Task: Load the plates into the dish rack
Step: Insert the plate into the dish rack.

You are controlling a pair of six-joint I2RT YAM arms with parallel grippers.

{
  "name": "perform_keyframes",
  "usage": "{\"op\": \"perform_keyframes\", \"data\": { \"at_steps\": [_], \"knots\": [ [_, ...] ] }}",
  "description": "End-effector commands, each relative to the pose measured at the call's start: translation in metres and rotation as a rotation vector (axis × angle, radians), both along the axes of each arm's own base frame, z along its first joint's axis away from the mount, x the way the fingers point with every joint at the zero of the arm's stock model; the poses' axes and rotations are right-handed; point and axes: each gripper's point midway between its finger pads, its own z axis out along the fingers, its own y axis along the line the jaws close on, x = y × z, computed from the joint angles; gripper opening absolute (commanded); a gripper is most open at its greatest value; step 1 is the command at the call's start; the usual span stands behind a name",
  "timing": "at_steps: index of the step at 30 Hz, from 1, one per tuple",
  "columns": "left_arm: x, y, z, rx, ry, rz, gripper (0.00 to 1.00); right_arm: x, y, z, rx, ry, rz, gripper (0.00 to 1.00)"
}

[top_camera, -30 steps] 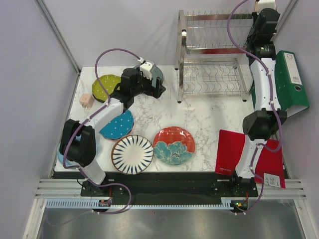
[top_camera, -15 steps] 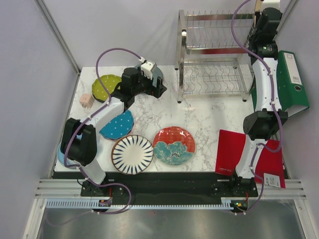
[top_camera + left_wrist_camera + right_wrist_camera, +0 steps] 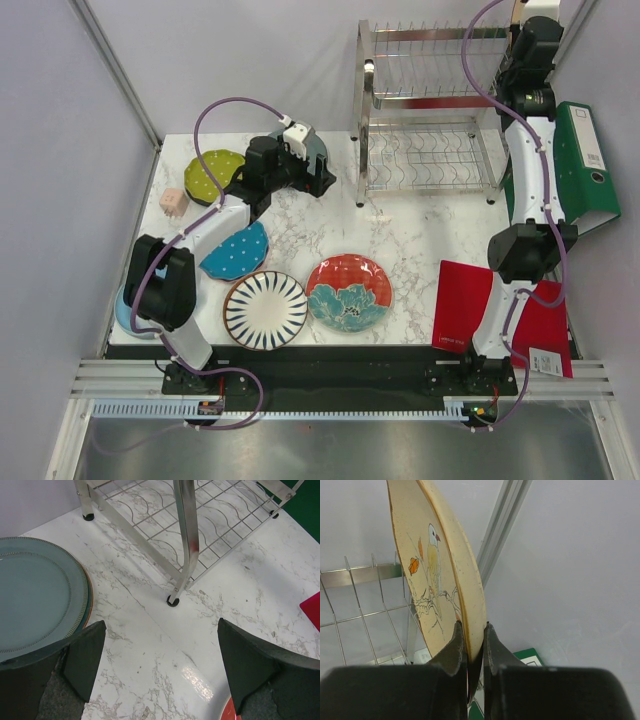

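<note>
Right wrist: right claw (image 3: 473, 630) squeezed shut on the edge of the bird plate (image 3: 432, 565).
Plate: upright, close by the dish rack (image 3: 355, 575) wires.

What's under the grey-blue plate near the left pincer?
A second plate: only its thin brown-orange rim shows, along the right edge of the grey-blue plate. The rest is covered.

The left black-and-white arm (image 3: 205, 232) reaches forward, bent at the elbow, with the left gripper (image 3: 161, 625) spread wide. The right arm (image 3: 530, 170) stretches far forward; the right gripper (image 3: 472, 627) pinches a tan bird-painted plate (image 3: 432, 565) at the rim
</note>
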Motion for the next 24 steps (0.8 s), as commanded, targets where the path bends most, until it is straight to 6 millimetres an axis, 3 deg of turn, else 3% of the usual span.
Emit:
{"op": "perform_keyframes", "data": {
  "at_steps": [1, 6, 14, 18, 24],
  "knots": [
    [0.008, -0.007, 0.020, -0.052, -0.047, -0.013, 1.00, -0.055, 0.002, 0.095, -0.010, -0.259, -0.061, 0.00],
    [0.008, -0.010, 0.020, -0.072, -0.033, -0.015, 1.00, -0.064, 0.006, 0.106, -0.027, -0.276, -0.063, 0.00],
    [0.007, -0.010, 0.023, -0.074, -0.042, -0.022, 1.00, -0.045, -0.009, 0.068, -0.094, -0.143, -0.095, 0.00],
    [0.005, -0.008, 0.020, -0.066, -0.042, -0.018, 1.00, -0.034, -0.018, 0.062, -0.098, -0.134, -0.096, 0.00],
    [0.004, -0.006, 0.015, -0.067, -0.025, -0.004, 1.00, -0.044, -0.010, 0.095, -0.086, -0.257, -0.047, 0.00]
  ]
}}
